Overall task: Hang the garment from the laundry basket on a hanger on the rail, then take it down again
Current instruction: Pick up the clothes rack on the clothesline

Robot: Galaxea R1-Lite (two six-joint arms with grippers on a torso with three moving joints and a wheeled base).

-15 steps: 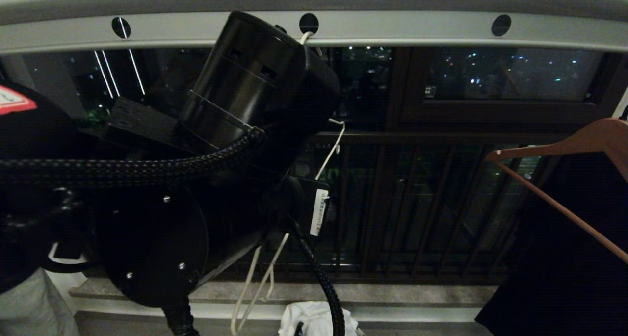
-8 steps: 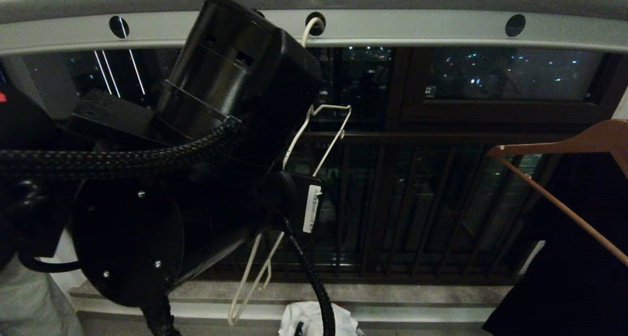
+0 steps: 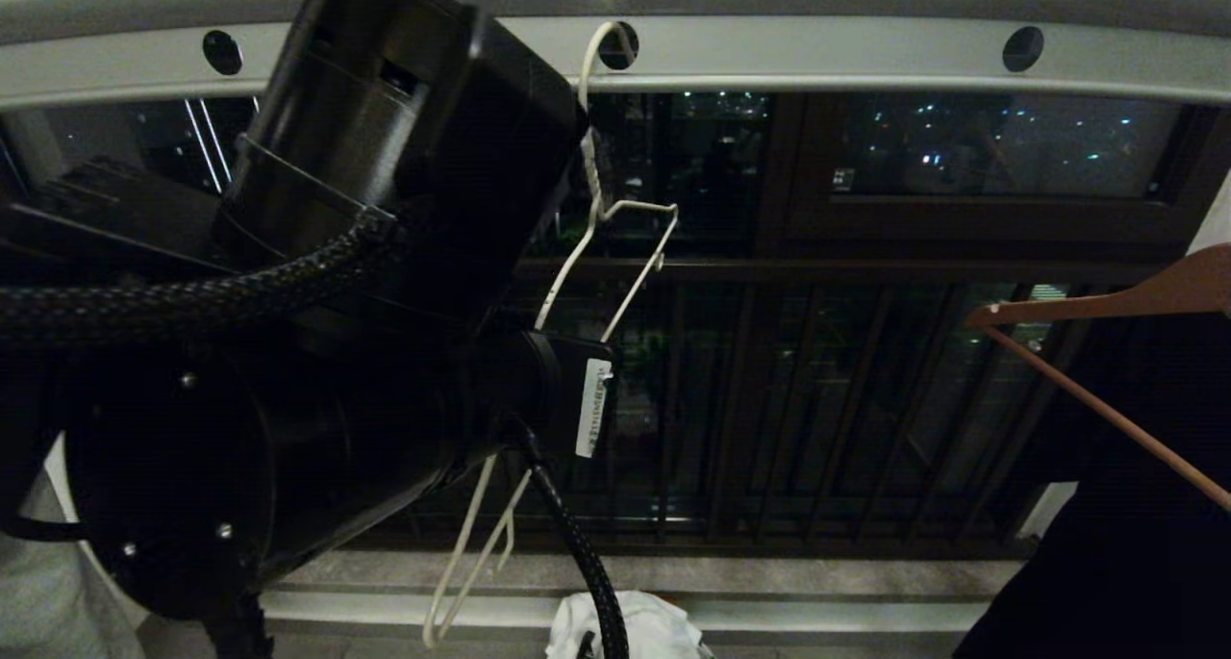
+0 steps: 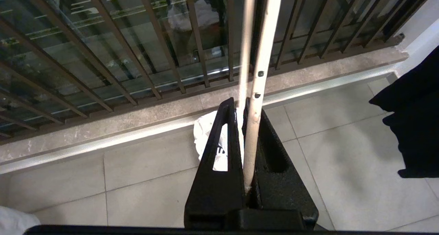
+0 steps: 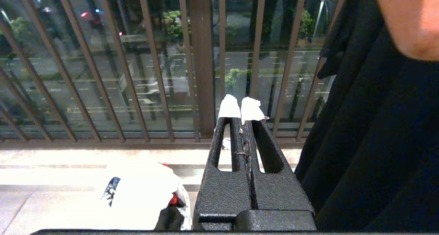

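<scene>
The white wire hanger [image 3: 594,226] hangs by its hook from a round hole in the pale grey rail [image 3: 817,58]. Its long wires run down behind my left arm. In the left wrist view my left gripper [image 4: 240,106] is shut on one hanger wire [image 4: 256,91], which lies between the two black fingers; the second wire passes just beyond the tips. The white garment [image 4: 204,133] lies bunched on the floor below, its dark print showing in the right wrist view [image 5: 110,190]. The laundry basket is partly hidden under it. My right gripper [image 5: 241,108] is shut and holds nothing.
A brown wooden hanger [image 3: 1087,305] with a black garment [image 3: 1135,505] hangs at the right. A dark brown window railing [image 3: 789,399] stands behind a stone sill. A bit of red cloth [image 5: 173,199] shows beside the white garment. My left arm's black body fills the head view's left half.
My left arm has swung up and to the left in the head view, uncovering the hanger's twisted neck and hook. The hanger's lower end has drifted left with it.
</scene>
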